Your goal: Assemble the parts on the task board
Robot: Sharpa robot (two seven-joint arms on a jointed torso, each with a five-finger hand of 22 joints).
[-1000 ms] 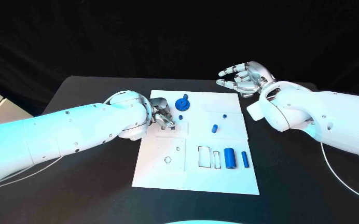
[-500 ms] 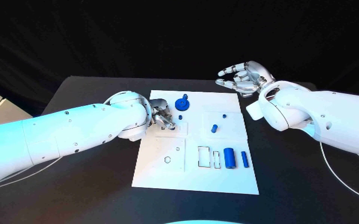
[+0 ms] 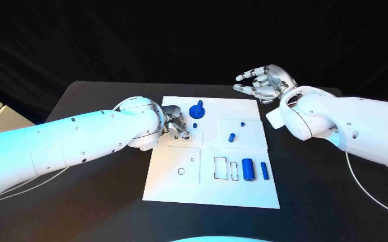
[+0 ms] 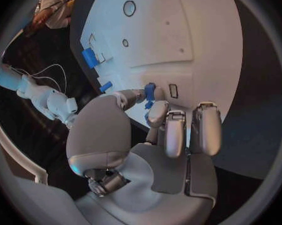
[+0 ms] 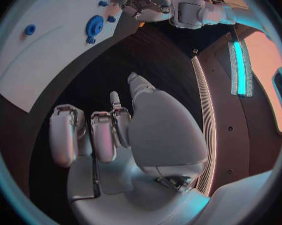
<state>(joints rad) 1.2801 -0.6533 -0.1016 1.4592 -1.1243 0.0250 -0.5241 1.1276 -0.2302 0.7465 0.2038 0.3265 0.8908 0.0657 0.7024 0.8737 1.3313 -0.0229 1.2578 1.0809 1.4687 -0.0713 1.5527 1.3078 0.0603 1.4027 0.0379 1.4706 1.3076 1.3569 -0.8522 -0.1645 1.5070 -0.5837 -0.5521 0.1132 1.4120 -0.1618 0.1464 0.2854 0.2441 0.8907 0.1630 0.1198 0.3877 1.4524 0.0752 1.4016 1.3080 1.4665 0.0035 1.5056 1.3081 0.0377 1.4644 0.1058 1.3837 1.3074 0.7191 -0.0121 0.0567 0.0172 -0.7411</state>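
At the task board [image 3: 212,189] nine o'clock edge | left robot hand [image 3: 176,126] pinches small blue part [image 4: 150,91], likely seating it | right robot hand [image 3: 262,87] hovers spread, empty, off-board over bench [image 3: 97,208]

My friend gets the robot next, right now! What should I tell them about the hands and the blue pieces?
Left hand: over the task board, near its left edge, pinching a small blue part between its fingertips.
Right hand: off the board, above the table past the board's far right corner, fingers apart, holding nothing.
On the board: a blue round part at the far end, a small blue piece in the middle, and two blue bars side by side on the near right.
Left to do: place the pinched part, then the others.
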